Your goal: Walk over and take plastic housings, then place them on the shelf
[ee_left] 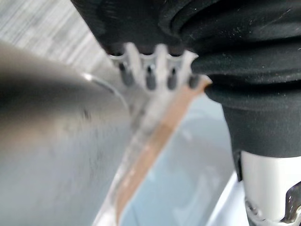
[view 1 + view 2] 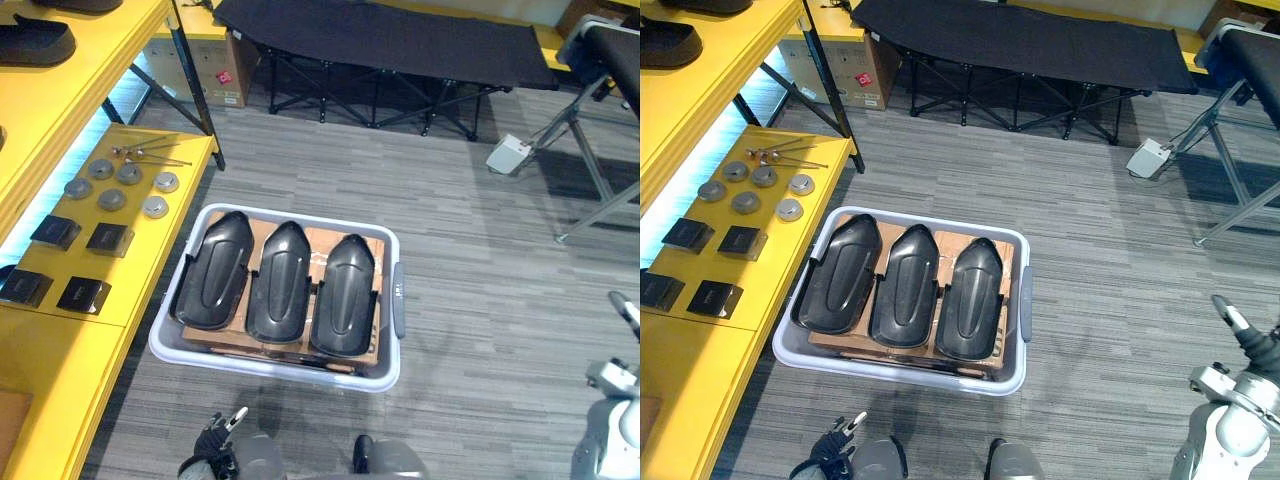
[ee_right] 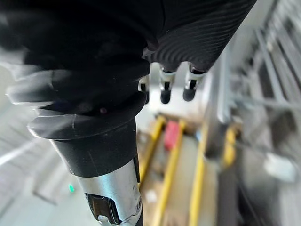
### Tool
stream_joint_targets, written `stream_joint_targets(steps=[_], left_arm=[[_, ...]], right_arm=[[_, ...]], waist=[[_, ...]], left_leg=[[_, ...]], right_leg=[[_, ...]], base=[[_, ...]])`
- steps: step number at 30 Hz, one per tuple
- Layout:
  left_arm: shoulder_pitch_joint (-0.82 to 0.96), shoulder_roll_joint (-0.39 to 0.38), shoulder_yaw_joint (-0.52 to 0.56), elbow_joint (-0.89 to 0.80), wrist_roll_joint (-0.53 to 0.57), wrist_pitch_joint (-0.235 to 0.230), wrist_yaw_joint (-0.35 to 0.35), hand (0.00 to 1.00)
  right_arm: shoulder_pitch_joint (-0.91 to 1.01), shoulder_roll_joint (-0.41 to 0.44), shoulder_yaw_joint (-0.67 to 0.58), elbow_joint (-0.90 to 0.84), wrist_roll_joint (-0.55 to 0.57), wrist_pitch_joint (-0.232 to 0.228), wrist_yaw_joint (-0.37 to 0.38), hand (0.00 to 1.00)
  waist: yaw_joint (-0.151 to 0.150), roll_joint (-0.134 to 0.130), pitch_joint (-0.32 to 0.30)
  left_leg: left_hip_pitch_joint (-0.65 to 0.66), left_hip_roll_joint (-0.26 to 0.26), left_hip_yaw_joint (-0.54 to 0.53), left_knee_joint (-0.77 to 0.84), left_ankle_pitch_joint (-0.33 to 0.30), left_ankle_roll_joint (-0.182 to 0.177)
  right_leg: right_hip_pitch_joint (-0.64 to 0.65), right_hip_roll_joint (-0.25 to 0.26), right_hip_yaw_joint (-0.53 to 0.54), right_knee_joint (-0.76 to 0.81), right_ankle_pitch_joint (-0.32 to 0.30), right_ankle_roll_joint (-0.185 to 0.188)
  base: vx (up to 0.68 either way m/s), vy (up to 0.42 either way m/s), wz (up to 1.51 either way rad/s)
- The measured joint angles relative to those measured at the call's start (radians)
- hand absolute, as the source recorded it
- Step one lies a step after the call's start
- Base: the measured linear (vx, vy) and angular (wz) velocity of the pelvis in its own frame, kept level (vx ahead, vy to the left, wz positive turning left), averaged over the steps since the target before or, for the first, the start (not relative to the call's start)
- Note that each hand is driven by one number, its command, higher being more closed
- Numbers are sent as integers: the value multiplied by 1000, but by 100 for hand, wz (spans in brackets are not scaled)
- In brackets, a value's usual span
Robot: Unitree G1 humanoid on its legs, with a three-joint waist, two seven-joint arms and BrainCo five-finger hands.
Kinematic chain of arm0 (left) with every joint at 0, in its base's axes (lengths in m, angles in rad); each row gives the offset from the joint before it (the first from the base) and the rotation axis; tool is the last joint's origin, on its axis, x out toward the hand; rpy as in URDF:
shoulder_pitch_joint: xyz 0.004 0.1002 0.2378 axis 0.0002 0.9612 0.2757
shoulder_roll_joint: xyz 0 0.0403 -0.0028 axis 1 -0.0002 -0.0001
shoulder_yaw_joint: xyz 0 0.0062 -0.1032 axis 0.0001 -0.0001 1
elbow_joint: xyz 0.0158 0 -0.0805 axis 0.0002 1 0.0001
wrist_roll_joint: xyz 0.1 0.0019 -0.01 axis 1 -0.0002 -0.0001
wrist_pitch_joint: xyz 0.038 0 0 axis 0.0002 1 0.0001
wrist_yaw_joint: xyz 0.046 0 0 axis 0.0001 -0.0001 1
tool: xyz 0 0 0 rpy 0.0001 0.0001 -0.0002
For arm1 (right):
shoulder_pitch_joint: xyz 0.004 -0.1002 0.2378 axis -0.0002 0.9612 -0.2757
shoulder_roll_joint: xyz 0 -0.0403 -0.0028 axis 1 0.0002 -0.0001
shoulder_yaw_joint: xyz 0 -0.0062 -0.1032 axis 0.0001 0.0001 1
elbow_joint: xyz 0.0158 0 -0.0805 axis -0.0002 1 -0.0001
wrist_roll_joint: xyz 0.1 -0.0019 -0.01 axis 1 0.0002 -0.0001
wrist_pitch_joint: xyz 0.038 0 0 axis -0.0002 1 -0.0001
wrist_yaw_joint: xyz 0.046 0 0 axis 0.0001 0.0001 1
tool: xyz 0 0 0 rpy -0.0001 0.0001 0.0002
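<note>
plastic housings (image 2: 283, 285) lie three abreast in a grey bin (image 2: 300, 215) on the floor (image 2: 480, 250), long axes pointing away; the left hand (image 2: 222, 432) hangs near its front rim, the right hand (image 2: 1250, 345) well off right, both loose-fingered and empty. the yellow shelf (image 2: 150, 260) stands just left, a black cot (image 2: 380, 40) beyond.

Black folding cot (image 2: 380, 45) stands at back, cardboard box (image 2: 215, 70) beside it; round metal discs (image 2: 112, 199) & black blocks (image 2: 108, 238) at left.
</note>
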State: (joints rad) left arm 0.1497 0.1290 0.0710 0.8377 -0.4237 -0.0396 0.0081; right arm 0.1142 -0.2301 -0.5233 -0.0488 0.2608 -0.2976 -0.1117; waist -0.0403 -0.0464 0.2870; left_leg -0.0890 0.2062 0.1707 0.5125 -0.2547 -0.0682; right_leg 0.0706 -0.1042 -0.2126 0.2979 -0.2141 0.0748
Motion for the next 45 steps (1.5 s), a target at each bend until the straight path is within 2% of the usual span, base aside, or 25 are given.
stream_joint_targets(steps=[2, 6, 7, 8, 9, 10, 11, 13, 17, 20, 23, 24, 25, 26, 27, 28, 29, 31, 35, 37, 38, 40, 41, 43, 45], left_arm=[[0, -1, -20, -3, 1, -12, -20, 0], [-28, 11, -78, -3, 40, 8, -32, 0], [-39, 22, -104, -4, 76, 18, -32, 0], [-55, 23, -123, 2, 101, 23, -29, 0], [-70, 26, -127, 11, 113, 25, -27, 0], [-71, 39, -131, 26, 115, 24, -17, 0], [-79, 60, -126, 29, 108, 20, -9, 0], [-80, 58, -127, 29, 96, 24, 13, 0], [-85, 54, -127, 42, 27, 21, 62, 0], [-72, 40, -105, 48, -61, 8, 95, 0], [-48, 16, -62, 50, -146, -13, 96, 0], [-44, 11, -37, 52, -161, -19, 90, 0], [-40, 6, -25, 47, -164, -33, 85, 0], [-35, 5, -24, 47, -161, -42, 85, 0], [-24, -6, -36, 45, -154, -48, 84, 0], [-13, -21, -38, 46, -150, -55, 84, 0], [-9, -11, -39, 42, -143, -54, 84, 0], [12, -5, -35, 39, -106, -43, 84, 0], [38, 6, -37, 38, -81, -47, 66, 0], [32, 10, -52, 37, -77, -53, 62, 0], [32, 9, -56, 38, -73, -53, 62, 0], [16, 10, -83, 38, -63, -54, 60, 0], [-13, 11, -98, 37, -39, -55, 57, 0], [-53, 16, -123, 34, -6, -55, 55, 0], [-53, 21, -147, 22, 14, -56, 60, 0]], right_arm=[[-30, -29, 59, -2, 1, 40, 6, 0], [-29, -27, 125, 28, 42, 69, 1, 0], [-11, -5, 153, 53, 49, 69, -1, 0], [4, 15, 186, 68, 49, 69, 1, 0], [16, 22, 201, 68, 48, 68, 1, 0], [37, 40, 232, 66, 48, 66, 2, 0], [48, 47, 263, 71, 42, 58, 2, 0], [56, 51, 298, 86, 38, 56, -5, 0], [56, 52, 335, 96, 38, 39, -51, 0], [38, 47, 340, 100, 36, 39, -67, 0], [-1, 27, 355, 107, 35, 39, -68, 0], [-12, 27, 357, 109, 35, 39, -68, 0], [-19, 28, 358, 127, 35, 39, -69, 0], [-26, 28, 357, 148, 35, 39, -71, 0], [-32, 14, 352, 173, 35, 39, -77, 0], [-40, 8, 359, 223, 35, 42, -84, 0], [-53, 10, 360, 240, 35, 53, -84, 0], [-64, 13, 359, 256, 36, 64, -85, 0], [-78, 13, 356, 261, 41, 68, -92, 0], [-78, 6, 353, 264, 43, 68, -99, 0], [-73, 1, 352, 268, 50, 68, -106, 0], [-56, 6, 346, 288, 73, 68, -111, 0], [-46, 12, 350, 308, 80, 69, -116, 0], [-32, 52, 351, 336, 79, 72, -128, 0], [3, 101, 360, 347, 79, 69, -128, 0]], waist=[[-1, 2, -3], [-3, 0, -1], [-4, -3, 2], [-1, 8, 16], [-2, 16, 27], [2, -5, 26], [-6, -37, 38], [-1, -30, 36], [4, -26, 40], [30, -12, 41], [34, -8, 43], [41, -13, 44], [51, -26, 51], [51, -20, 46], [44, 11, 33], [51, 29, 26], [60, 29, 25], [66, 29, 26], [58, 28, 16], [54, 36, 5], [50, 45, 0], [27, 70, -17], [21, 64, -16], [25, 48, -8], [27, 23, -20]], left_leg=[[0, -12, -12, 30, -7, 10], [0, -30, -15, -25, -37, 0], [10, -28, -14, -36, -39, 1], [31, -6, -17, -35, -43, 1], [38, 7, -19, -26, -45, 1], [33, 6, -17, 12, -46, -1], [33, -16, -23, 60, -61, -14], [29, 5, -27, 80, -81, -28], [-7, 6, -59, 63, -105, -32], [24, 7, -70, 16, -99, -39], [44, -23, -81, 36, -53, -34], [10, -49, -91, 125, -4, -5], [-26, -61, -103, 146, -43, -2], [-21, -66, -96, 63, -66, -7], [-20, -48, -69, -71, 43, -6], [-13, -44, -49, -87, 43, -31], [-20, -50, -36, -88, 51, -21], [-23, -47, -16, -78, 52, -20], [-34, -47, -60, -51, 60, -32], [-55, -26, -79, 38, 22, -6], [-48, -3, -88, 85, 2, -23], [-48, -24, -98, 83, -44, -54], [-46, -39, -81, 77, -78, -49], [-55, -53, -59, 92, -109, -26], [-85, -63, -33, 113, -122, -3]], right_leg=[[-34, -17, 28, 78, -10, -15], [-89, -36, 44, 121, -3, -4], [-124, -35, 53, 195, 14, 21], [-206, -27, 88, 331, -7, 9], [-211, -7, 99, 288, -62, 19], [-192, 9, 101, 97, 17, 5], [-189, -15, 95, 110, 78, 5], [-192, 0, 97, 125, 54, 10], [-220, 2, 69, 123, 11, 21], [-199, 3, 50, 110, 9, 17], [-137, -17, 42, 69, 10, 17], [-99, -49, 38, 44, 14, 18], [-70, -78, 30, 30, 18, 24], [-56, -85, 17, 23, 23, 25], [-40, -73, -10, 15, 27, 23], [-20, -72, -17, -3, 21, 36], [-5, -81, -38, -29, 32, 52], [4, -84, -44, -40, 34, 56], [-23, -97, -27, -23, 42, 44], [-61, -105, 9, 1, 49, 46], [-83, -104, 41, 34, 52, 51], [-112, -122, 72, 61, 65, 74], [-127, -137, 90, 57, 82, 95], [-138, -143, 130, 20, 131, 106], [-133, -139, 157, -71, 203, 84]], base=[[19, 102, -17], [36, 92, -8], [39, 79, -3], [39, 64, -5], [64, 22, -7], [67, -34, 8], [61, -37, 8], [18, -5, 1], [26, -46, 21], [20, -33, 12], [42, -14, 15], [55, 42, 27], [54, 65, 32], [44, 67, 36], [66, 80, 35], [54, 76, 43], [47, 73, 31], [-10, 51, 15], [-79, 83, -13], [-73, 148, -56], [-41, 202, -61], [-97, 337, -29], [-138, 378, -22], [-174, 311, -37], [-259, 306, -42]])
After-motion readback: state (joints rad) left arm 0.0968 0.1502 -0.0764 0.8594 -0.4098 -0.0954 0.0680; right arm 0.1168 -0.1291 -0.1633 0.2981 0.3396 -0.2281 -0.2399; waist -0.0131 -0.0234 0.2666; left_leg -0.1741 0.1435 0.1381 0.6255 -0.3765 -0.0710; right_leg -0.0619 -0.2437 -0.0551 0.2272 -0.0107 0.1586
